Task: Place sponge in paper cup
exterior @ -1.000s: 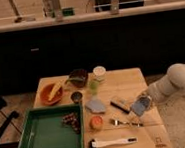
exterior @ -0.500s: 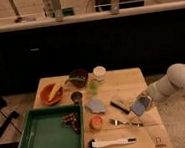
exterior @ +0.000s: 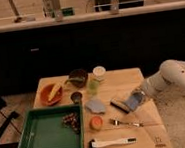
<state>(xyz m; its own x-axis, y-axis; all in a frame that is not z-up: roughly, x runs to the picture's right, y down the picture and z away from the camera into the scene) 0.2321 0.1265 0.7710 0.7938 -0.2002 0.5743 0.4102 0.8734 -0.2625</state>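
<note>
When inspected, the wooden table [exterior: 137,78] carried a green tray [exterior: 43,137] at its 8 o'clock corner. The white robot arm [exterior: 174,74] reached in from 3 o'clock. An orange bowl [exterior: 47,97] sat at 10 o'clock and a dark bowl [exterior: 79,77] at 11 o'clock. The gripper [exterior: 139,97] hung over the table's 3 o'clock side, shut and empty, just beside a brown-and-black block [exterior: 119,105]. The paper cup [exterior: 100,71] stood upright at 12 o'clock, well apart from the sponge, with a translucent green cup [exterior: 93,85] at its 7 o'clock.
</note>
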